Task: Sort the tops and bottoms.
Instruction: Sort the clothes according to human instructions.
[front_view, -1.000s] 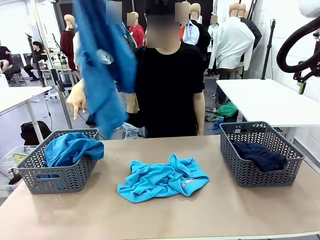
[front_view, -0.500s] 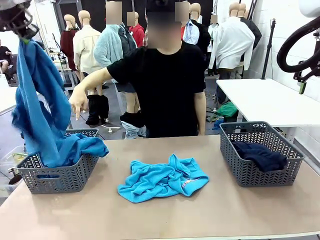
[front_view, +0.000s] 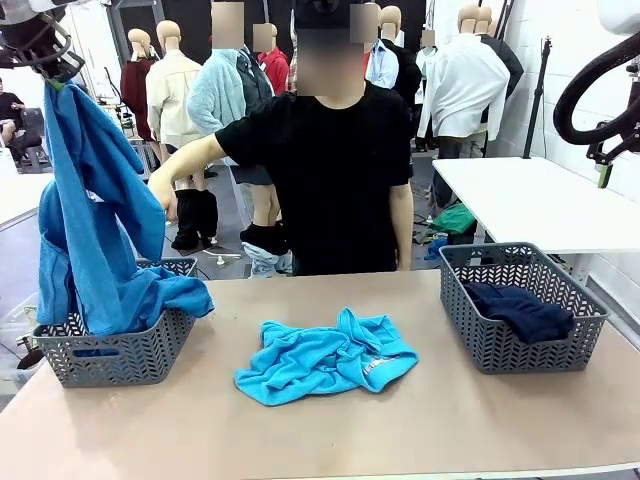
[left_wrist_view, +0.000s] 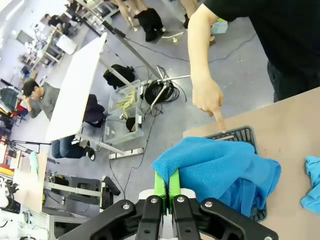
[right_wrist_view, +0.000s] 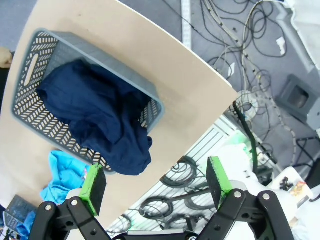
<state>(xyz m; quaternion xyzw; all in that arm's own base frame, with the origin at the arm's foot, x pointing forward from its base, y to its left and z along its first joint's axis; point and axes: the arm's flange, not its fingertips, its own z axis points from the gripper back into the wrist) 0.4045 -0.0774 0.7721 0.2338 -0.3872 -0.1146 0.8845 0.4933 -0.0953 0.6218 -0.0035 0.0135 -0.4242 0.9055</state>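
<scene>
Blue top: you have a medium-blue top (front_view: 85, 215) hanging from the left gripper (front_view: 52, 80) at the upper left of the front view; its lower end drapes into the left basket (front_view: 120, 350), over the blue cloth already lying there.
Left gripper: your wrist view shows the green pads (left_wrist_view: 160, 184) pressed together, pinching a fold of the blue top (left_wrist_view: 220, 167) above the basket.
Turquoise top: a bright turquoise top (front_view: 325, 357) lies crumpled on the table (front_view: 330, 435) between the two baskets, touching neither, with a small red and white print near its right edge.
Bottoms: the dark navy garment (front_view: 518, 310) lies in the right basket (front_view: 520, 350); from the right wrist camera you see it (right_wrist_view: 102, 122) spilling over one rim.
Right gripper: your right gripper (right_wrist_view: 156, 185) is high above the right basket (right_wrist_view: 35, 70), its jaws spread wide with nothing between them.
Person: the person (front_view: 335, 170) stands at the far side of the table, and one hand (left_wrist_view: 207, 97) points a finger down at the left basket's far rim.
</scene>
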